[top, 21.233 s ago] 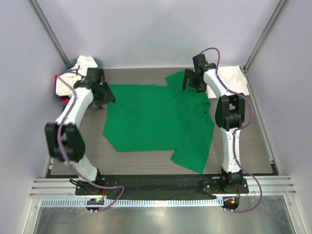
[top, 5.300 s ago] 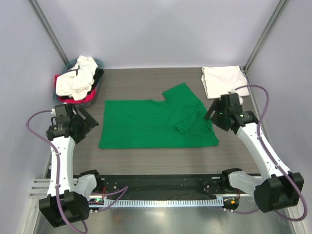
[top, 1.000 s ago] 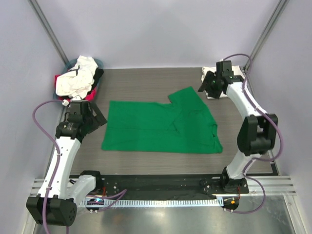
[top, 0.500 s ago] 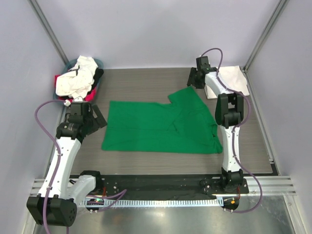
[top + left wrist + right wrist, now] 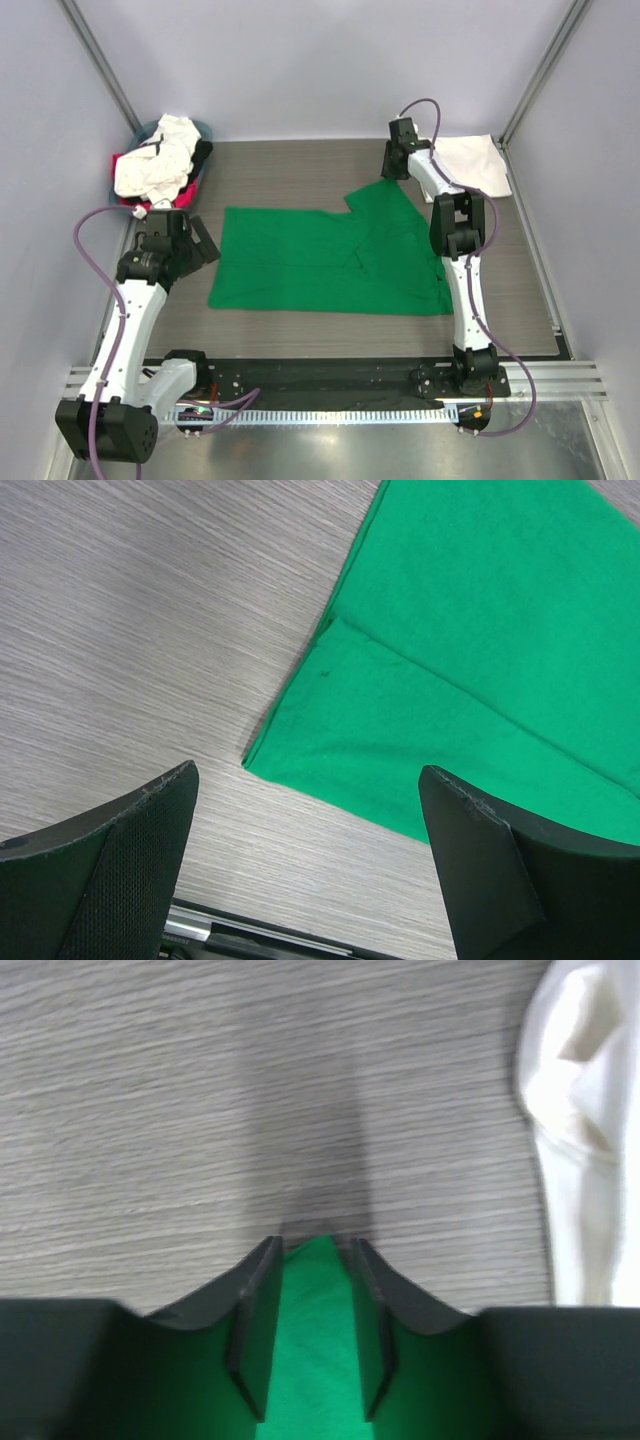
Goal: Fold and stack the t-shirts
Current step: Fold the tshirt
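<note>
From above, the green t-shirt point(image 5: 320, 262) lies flat in the middle of the table point(image 5: 290, 175). Its right part is folded over, and one sleeve juts toward the far right. The right arm reaches far across the table, and the right gripper point(image 5: 392, 168) sits at the tip of that sleeve. Just right of it, at the far right corner, a folded white t-shirt point(image 5: 472, 163) lies partly under the arm's cable point(image 5: 447, 120). At the far left corner a round basket point(image 5: 203, 128) holds a heap of shirts point(image 5: 155, 165), white on top with pink-red and black showing beneath. The left gripper point(image 5: 200, 245) hovers near the green shirt's left edge, apart from the basket.

In the left wrist view, the left gripper point(image 5: 307, 770) stands wide. Its two black fingers point(image 5: 100, 880) are far apart above bare wood grain, with the near left corner of the green t-shirt point(image 5: 470, 680) below them. Nothing is held. A folded layer with a seam shows at that corner.

In the right wrist view, the right gripper point(image 5: 312, 1250) is narrowed, with one finger on each side of the green t-shirt point(image 5: 312, 1340). The cloth fills the gap between the fingers and ends in a tip on the table. I cannot tell whether the pads are pressing on it. The white t-shirt point(image 5: 580, 1130) lies close by on the right, apart from the fingers.
</note>
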